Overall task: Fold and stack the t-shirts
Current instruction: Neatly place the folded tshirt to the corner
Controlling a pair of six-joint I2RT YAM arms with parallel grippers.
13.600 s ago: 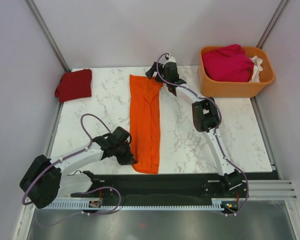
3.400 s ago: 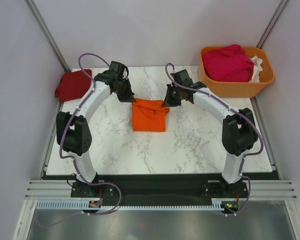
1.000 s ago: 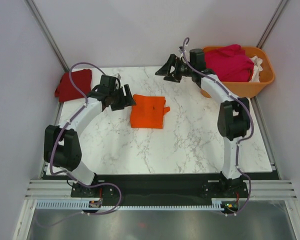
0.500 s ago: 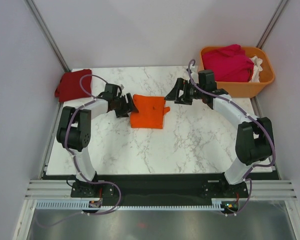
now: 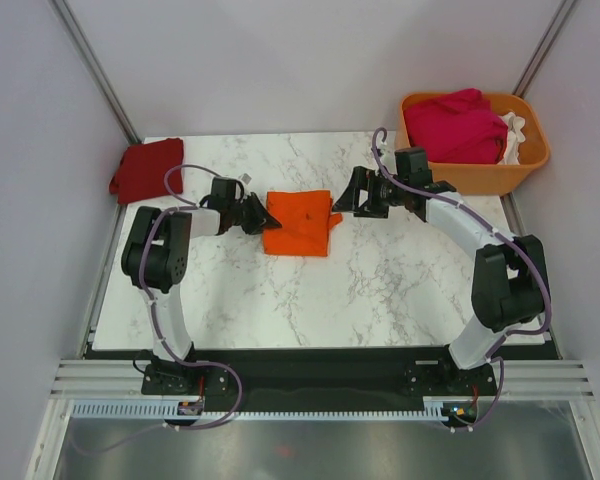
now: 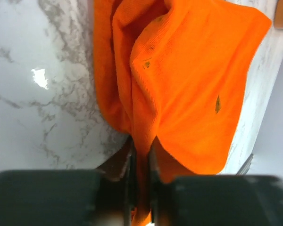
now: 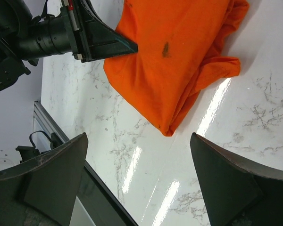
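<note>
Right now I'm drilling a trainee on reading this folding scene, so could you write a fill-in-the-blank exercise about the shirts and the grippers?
1. The left gripper is ____ on the edge of the folded orange t-shirt.
2. The right gripper hovers beside that shirt with its jaws ____.
3. The dark red t-shirt lies at the table's far ____ corner.
4. The magenta t-shirt sits in the orange ____.
Missing words: shut; open; left; basket.
</note>
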